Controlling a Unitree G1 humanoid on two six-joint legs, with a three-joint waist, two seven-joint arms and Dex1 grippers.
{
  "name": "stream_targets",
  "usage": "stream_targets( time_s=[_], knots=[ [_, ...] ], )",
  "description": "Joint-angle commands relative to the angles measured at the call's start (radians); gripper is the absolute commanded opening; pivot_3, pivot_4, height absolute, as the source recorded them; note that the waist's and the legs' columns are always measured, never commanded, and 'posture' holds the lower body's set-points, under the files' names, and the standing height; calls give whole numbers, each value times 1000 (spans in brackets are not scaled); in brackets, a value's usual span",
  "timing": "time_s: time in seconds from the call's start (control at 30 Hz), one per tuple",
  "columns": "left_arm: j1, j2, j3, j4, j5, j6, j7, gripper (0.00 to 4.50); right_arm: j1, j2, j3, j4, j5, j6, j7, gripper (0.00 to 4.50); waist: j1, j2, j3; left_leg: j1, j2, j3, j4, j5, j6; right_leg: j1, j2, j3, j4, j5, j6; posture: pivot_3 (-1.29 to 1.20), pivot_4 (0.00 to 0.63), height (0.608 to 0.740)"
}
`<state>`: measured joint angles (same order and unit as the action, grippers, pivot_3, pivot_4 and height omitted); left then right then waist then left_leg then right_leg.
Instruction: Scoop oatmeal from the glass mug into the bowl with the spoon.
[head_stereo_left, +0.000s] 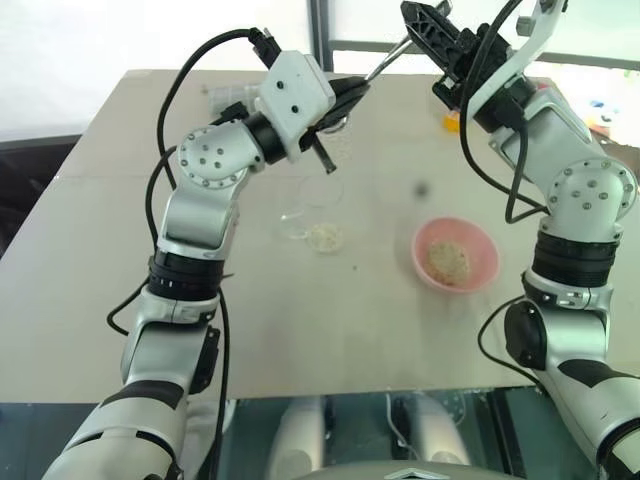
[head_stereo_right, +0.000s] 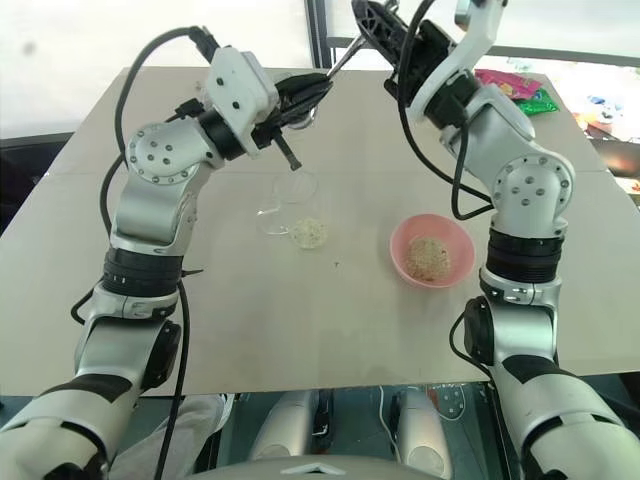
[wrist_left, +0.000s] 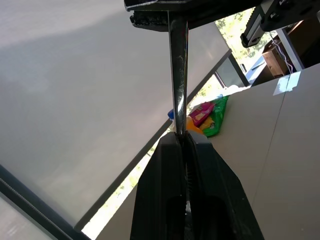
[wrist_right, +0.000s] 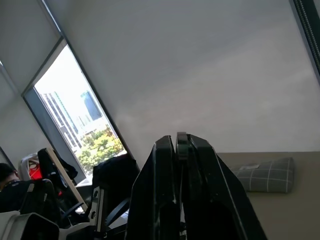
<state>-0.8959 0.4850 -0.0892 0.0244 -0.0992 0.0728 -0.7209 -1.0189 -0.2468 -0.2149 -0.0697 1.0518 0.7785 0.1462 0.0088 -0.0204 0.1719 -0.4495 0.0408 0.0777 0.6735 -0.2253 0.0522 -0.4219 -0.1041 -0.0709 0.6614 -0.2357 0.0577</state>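
oatmeal (head_stereo_right: 428, 258) fills the bowl (head_stereo_right: 404, 262) at four o'clock; the glass mug (head_stereo_right: 285, 210) looks nearly emptied. left gripper (head_stereo_left: 352, 92) clenches the spoon overhead and right gripper (head_stereo_left: 428, 30) is closing on its end.

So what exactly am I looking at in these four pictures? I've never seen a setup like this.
This is a humanoid robot with two arms, each ending in a black two-fingered pincer. The two wide pictures come from cameras on its head, looking down over a beige table. The other two come from cameras on its wrists, looking along the fingers. On the table stand a glass mug with a little oatmeal left in it, and a pink bowl already holding oatmeal. Both arms are raised above the table: the left pincer is shut on the thin metal spoon, and the right pincer is closing on its other end.
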Motion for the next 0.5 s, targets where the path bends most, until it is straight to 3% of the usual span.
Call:
stream_targets(
  time_s=[0.03,0.17,0.33,0.37,0.5],
  knots=[
    [-16,17,13,-20,12,-22,-3,0,-29,-2,-18,-35,6,-11,13,11,0,0,0,0,0,0,0,0,0,0,0,0,0,0,0,0,150,718],
    [-12,32,18,-12,44,-56,12,0,-21,-2,-17,-37,4,-9,11,11,0,0,0,0,0,0,0,0,0,0,0,0,0,0,0,0,150,718],
    [4,25,56,-33,28,-30,48,1769,-34,18,-52,-24,32,-20,-27,0,0,0,0,0,0,0,0,0,0,0,0,0,0,0,0,0,150,718],
    [17,12,86,-46,1,8,77,2306,-31,23,-69,-14,33,-33,-38,0,0,0,0,0,0,0,0,0,0,0,0,0,0,0,0,0,150,718],
    [66,-36,220,-69,-64,114,222,2306,-2,28,-132,31,13,-87,-80,0,-1,0,0,0,0,-2,1,0,0,0,0,0,1,0,0,0,150,718]
  ],
)
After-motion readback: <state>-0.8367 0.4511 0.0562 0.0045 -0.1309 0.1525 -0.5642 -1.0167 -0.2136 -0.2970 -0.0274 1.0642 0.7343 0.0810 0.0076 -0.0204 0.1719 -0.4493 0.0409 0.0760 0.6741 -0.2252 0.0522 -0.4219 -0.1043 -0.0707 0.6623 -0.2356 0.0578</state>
